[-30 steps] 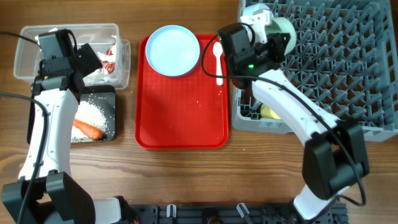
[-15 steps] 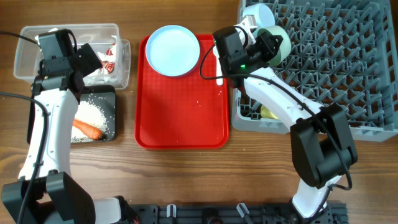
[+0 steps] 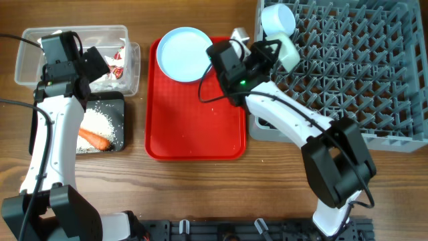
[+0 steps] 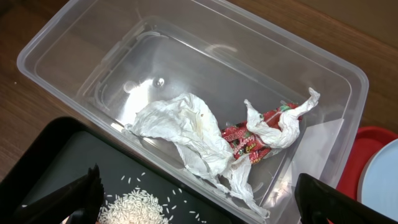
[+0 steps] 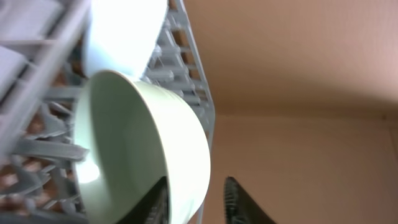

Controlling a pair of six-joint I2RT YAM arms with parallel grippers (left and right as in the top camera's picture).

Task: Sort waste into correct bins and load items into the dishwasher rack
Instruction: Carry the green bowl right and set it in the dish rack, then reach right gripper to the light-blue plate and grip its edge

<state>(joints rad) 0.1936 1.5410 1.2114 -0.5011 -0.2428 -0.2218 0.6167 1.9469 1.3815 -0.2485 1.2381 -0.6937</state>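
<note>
My right gripper point(image 3: 269, 47) point(image 5: 198, 186) is opening at the rim of the pale green bowl point(image 3: 289, 52) point(image 5: 143, 143), which is on edge at the left side of the grey dishwasher rack point(image 3: 361, 80) point(image 5: 37, 149). The cup point(image 3: 277, 19) point(image 5: 121, 31) sits in the rack's far left corner. The pale blue plate point(image 3: 184, 53) lies on the red tray point(image 3: 194, 127). My left gripper point(image 3: 100, 63) point(image 4: 196, 205) is open and empty over the edge between the clear tub point(image 3: 33, 50) point(image 4: 74, 37) and the black tray point(image 3: 120, 107) point(image 4: 62, 155). Tissue point(image 4: 180, 124) and wrapper point(image 4: 261, 134) lie in the tub. Rice point(image 3: 100, 124) point(image 4: 134, 208) and carrot point(image 3: 93, 139) lie in the black tray. The spoon is mostly hidden.
A few stray grains lie on the black tray. My right arm reaches across the red tray's far right corner and the rack's left wall. Bare wooden table lies in front of the trays and rack.
My right arm has swung left, drawing the green bowl from deeper in the rack toward its left edge and covering most of the spoon. The left arm has not moved.
</note>
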